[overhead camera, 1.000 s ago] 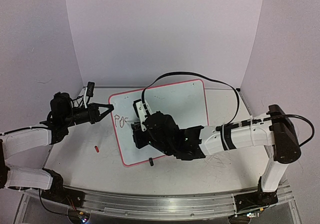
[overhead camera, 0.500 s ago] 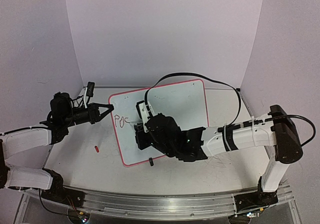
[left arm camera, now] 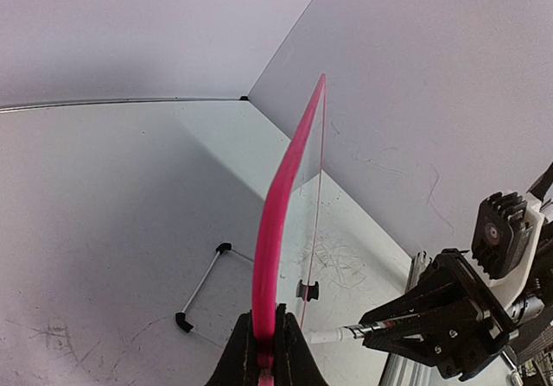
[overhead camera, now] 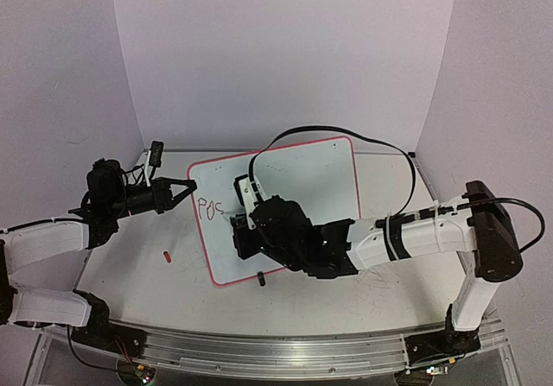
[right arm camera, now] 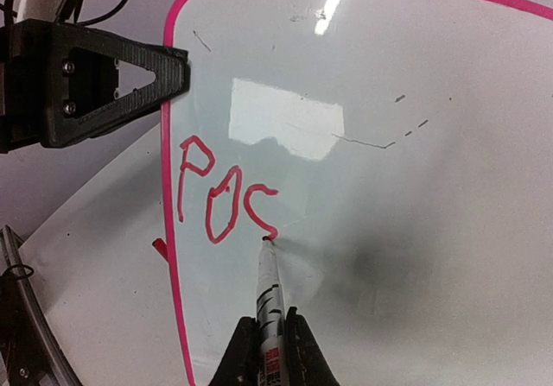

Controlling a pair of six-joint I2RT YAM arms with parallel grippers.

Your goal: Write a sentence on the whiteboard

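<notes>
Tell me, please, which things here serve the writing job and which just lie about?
In use: whiteboard, red lettering, marker, left gripper (clamping its rim), right gripper (holding marker).
Lying about: small red piece, wire piece.

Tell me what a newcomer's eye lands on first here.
The red letters "Pos" stand out, written near the left edge of the pink-rimmed whiteboard. The tip of the marker sits right at the end of the s. The right gripper holds that marker from below, while the left gripper pinches the board's left rim.
</notes>
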